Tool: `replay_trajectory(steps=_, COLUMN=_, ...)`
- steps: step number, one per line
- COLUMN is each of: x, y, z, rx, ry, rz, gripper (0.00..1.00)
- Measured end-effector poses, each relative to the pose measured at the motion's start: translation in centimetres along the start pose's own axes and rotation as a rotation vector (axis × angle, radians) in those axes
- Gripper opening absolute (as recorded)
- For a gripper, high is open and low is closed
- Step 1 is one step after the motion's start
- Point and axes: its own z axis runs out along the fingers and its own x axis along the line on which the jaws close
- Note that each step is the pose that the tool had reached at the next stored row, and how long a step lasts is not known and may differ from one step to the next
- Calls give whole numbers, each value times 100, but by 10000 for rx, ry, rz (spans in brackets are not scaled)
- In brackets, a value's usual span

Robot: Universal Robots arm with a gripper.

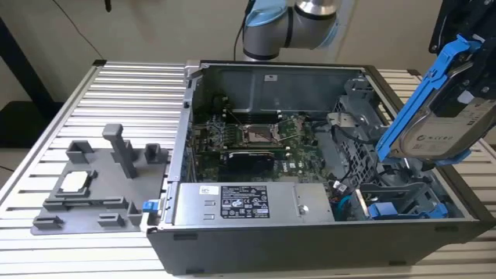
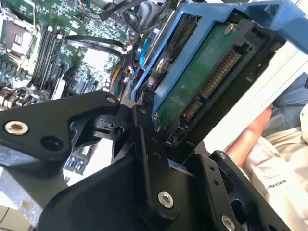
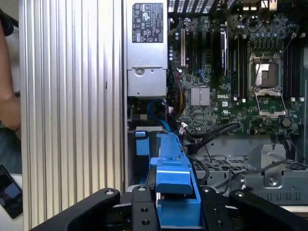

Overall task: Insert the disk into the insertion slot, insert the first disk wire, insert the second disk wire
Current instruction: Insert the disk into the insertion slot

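Gripper [image 3: 175,207]: clenched on the disk's blue carrier.
Disk [image 1: 445,125]: tilted, held up over the case [image 1: 310,247] at exterior view's right, well above slot [image 1: 391,195], not in yet.
Risk 1: I reckon the carrier snags the cage edge if it isn't squared w/ the bay.
Risk 2: loose cables [image 3: 163,113] near the bay could get pinched.
Risk 3: person's hand [image 2: 250,139] close to the arm; I'd watch that.

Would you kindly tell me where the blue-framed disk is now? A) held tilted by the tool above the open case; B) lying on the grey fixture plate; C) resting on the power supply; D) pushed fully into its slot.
A: the tool is clamped on the disk, which hangs tilted above the open computer case.
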Motion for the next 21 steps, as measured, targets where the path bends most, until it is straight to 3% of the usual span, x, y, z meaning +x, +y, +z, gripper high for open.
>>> replay_trajectory(steps=21, x=74, y=-35, z=263, rx=-1, ry=9, rz=-209, gripper=33)
